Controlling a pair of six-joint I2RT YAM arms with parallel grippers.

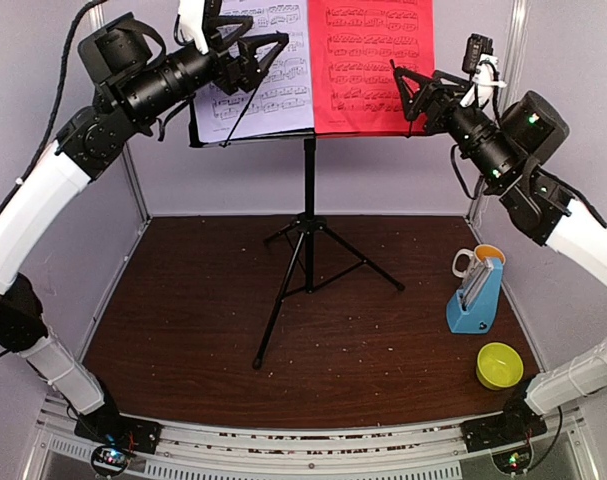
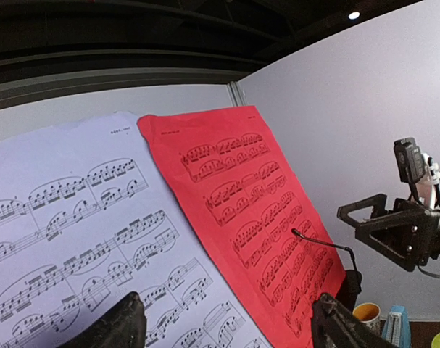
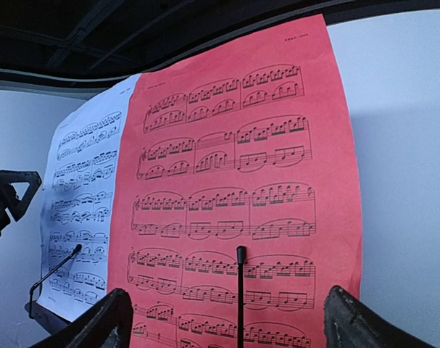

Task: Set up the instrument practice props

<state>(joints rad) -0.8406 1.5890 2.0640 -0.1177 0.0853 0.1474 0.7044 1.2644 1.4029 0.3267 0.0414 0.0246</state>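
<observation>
The black music stand [image 1: 308, 215] stands on tripod legs mid-table. A white music sheet [image 1: 258, 70] and a red music sheet [image 1: 371, 65] rest side by side on its desk, each with a thin page-holder arm over it. My left gripper [image 1: 251, 52] is open and empty, just in front of the white sheet [image 2: 75, 239]. My right gripper [image 1: 415, 92] is open and empty, in front of the red sheet [image 3: 234, 181]. The blue pyramid metronome [image 1: 475, 295] stands at the right of the table.
A white mug [image 1: 467, 263] with an orange inside stands behind the metronome. A small yellow bowl [image 1: 500, 365] sits near the front right. The stand's tripod legs [image 1: 283, 300] spread over the table's middle. Grey walls enclose the back and sides.
</observation>
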